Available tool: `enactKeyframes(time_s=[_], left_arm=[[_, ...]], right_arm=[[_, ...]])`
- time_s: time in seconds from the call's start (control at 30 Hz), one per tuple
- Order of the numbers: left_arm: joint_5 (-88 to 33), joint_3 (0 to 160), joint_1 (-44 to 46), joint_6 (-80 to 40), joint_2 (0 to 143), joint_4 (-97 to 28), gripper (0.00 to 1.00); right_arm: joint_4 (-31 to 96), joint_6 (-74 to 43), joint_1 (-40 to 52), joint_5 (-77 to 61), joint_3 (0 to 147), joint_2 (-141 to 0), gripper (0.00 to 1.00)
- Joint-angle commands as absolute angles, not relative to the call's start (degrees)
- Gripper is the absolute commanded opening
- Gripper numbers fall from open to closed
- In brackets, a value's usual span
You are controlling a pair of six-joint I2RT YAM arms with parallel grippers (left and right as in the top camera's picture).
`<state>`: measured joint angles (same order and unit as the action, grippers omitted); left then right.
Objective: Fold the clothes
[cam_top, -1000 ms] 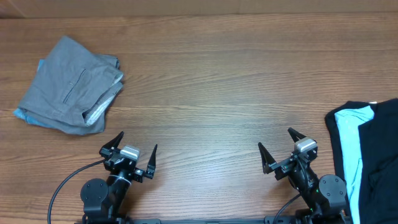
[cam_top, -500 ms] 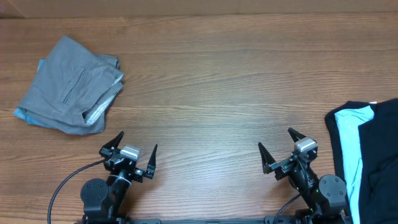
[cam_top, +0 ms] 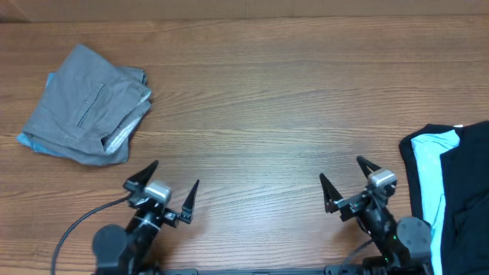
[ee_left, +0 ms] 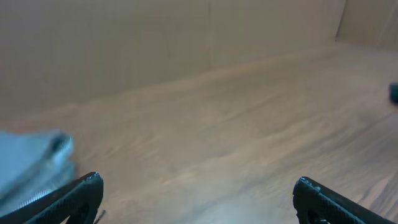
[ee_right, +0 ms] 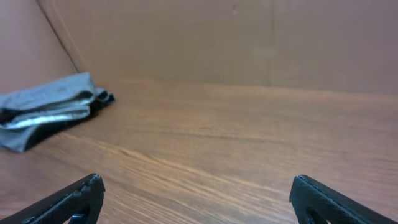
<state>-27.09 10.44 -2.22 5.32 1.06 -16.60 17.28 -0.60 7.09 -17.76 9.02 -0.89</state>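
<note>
The soft grey garment is lying folded on the wood-grain table; I'm holding my left gripper and right gripper spread wide, empty.

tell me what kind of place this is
Probably a robot test bench, not a home: a wooden table against a plain brown wall, the left gripper and right gripper open at its edge, a folded grey garment and a black garment.

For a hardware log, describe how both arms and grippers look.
Both arms are black with round joint housings. The left gripper and right gripper each have two thin, pointed black fingers with a silver block between them. A black cable loops from the left arm.
</note>
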Motion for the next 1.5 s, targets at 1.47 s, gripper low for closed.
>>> enactKeyframes(time_s=[1.47], left_arm=[[-27.7,86.9,-1.8,0.0,71.2,-69.2,1.00]], right_arm=[[50.2,-27.0,-43.3,-3.4,77.2,-103.2,0.82]])
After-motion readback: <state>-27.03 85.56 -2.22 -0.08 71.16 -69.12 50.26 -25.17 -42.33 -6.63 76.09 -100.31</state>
